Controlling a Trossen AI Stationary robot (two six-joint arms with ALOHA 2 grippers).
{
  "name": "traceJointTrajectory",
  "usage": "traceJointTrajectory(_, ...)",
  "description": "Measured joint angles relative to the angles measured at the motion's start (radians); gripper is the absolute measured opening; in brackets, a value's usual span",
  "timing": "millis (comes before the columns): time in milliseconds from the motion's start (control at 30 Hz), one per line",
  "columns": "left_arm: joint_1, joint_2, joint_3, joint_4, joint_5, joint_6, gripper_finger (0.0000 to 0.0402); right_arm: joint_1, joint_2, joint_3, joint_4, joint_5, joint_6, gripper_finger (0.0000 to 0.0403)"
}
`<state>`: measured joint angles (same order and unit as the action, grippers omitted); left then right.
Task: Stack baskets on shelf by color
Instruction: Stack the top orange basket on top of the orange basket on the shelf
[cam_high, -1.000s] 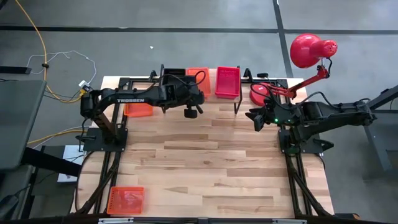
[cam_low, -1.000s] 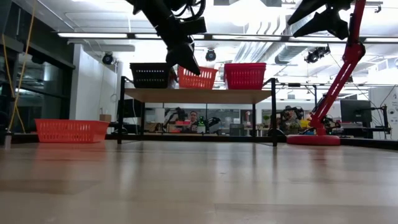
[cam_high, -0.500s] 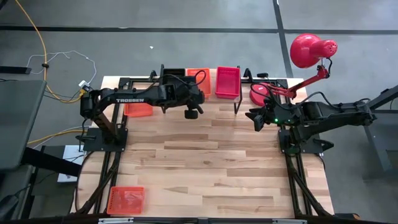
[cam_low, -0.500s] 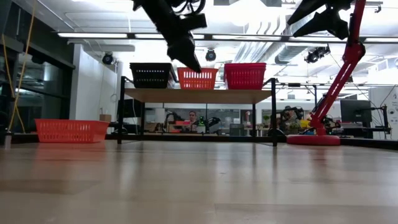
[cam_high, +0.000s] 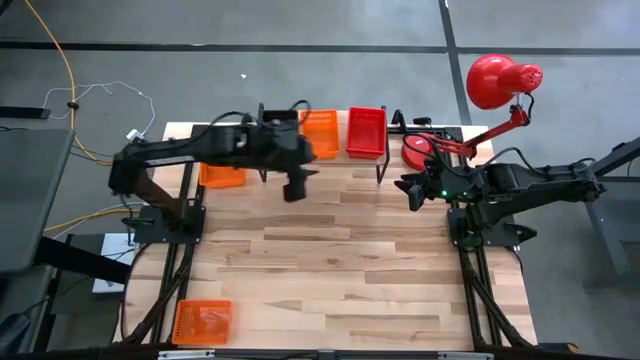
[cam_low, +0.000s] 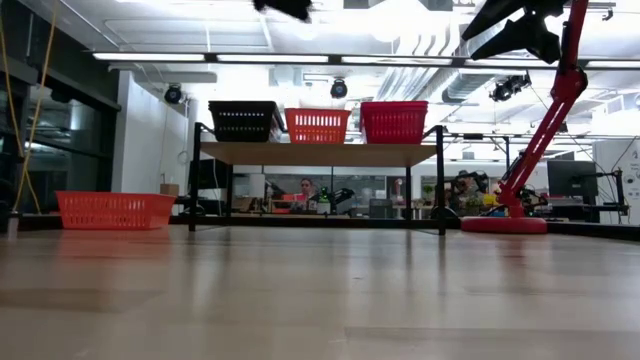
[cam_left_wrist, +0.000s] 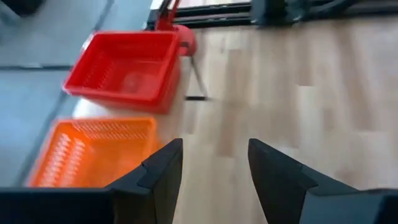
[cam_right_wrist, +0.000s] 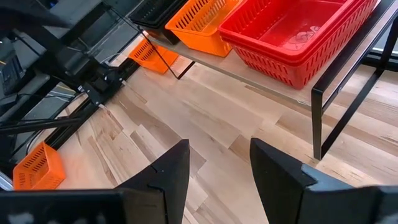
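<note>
Three baskets are seen side by side on the shelf (cam_low: 318, 153), which stands along the far edge of the surface (cam_high: 340, 260): a black basket (cam_low: 243, 120) at the shelf's left end, an orange basket (cam_low: 318, 125) in the middle, and a red basket (cam_low: 394, 122) at the right end. In the high view the orange one (cam_high: 320, 134) and the red one (cam_high: 366, 132) are set just beside each other without visible contact.

Another orange basket (cam_high: 222, 176) is placed on the surface near its far left corner, beside the shelf's left legs, and partly hidden by the left arm. A further orange basket (cam_high: 203, 321) is found at the near left corner of the surface.

The left tool (cam_high: 294, 189) is held above the surface, just in front of the shelf's left half; its fingers (cam_left_wrist: 163, 171) are spread, and nothing is held between them.

The right tool (cam_high: 409, 190) is kept at the right side of the surface, near the shelf's right end, with its fingers (cam_right_wrist: 174, 171) spread and empty.

A red desk lamp (cam_high: 492, 85) is seen at the far right corner.
</note>
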<state>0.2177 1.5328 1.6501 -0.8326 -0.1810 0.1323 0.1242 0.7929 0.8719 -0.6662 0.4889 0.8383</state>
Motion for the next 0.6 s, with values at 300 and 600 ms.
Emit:
traceJointTrajectory(300,-0.159,-0.316,-0.225,-0.004,-0.167,-0.264,0.017,0.0,0.0,0.0,-0.001,0.001,0.0,0.0156)
traceJointTrajectory(600,-0.178,-0.604,-0.629,-0.026,-0.462,-0.689,0.017,0.0,0.0,0.0,-0.002,0.004,-0.001,0.0156)
